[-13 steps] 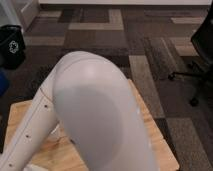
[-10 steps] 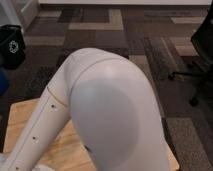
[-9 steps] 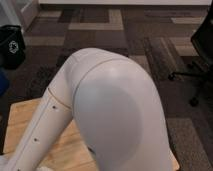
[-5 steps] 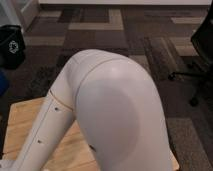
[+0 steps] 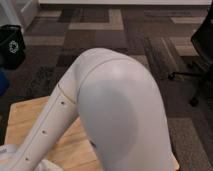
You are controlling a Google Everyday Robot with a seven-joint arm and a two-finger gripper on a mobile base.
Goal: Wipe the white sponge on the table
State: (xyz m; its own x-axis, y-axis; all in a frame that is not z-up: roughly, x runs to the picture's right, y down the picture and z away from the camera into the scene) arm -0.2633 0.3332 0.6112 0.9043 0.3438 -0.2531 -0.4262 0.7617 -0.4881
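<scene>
A bulky, rounded white robot arm (image 5: 120,115) fills most of the view and is stretched over the light natural-wood plank table (image 5: 30,117). Only the table's left part, a patch between the arm's links and a bit of its right corner are seen. The gripper is out of sight, so its state cannot be told. The white sponge is likewise hidden.

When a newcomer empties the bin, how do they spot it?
From the white robot arm over the wooden table, gripper out of view, look upper left. The bin stands on carpet, black with a white recycling mark, unlike the chair opposite.
</scene>
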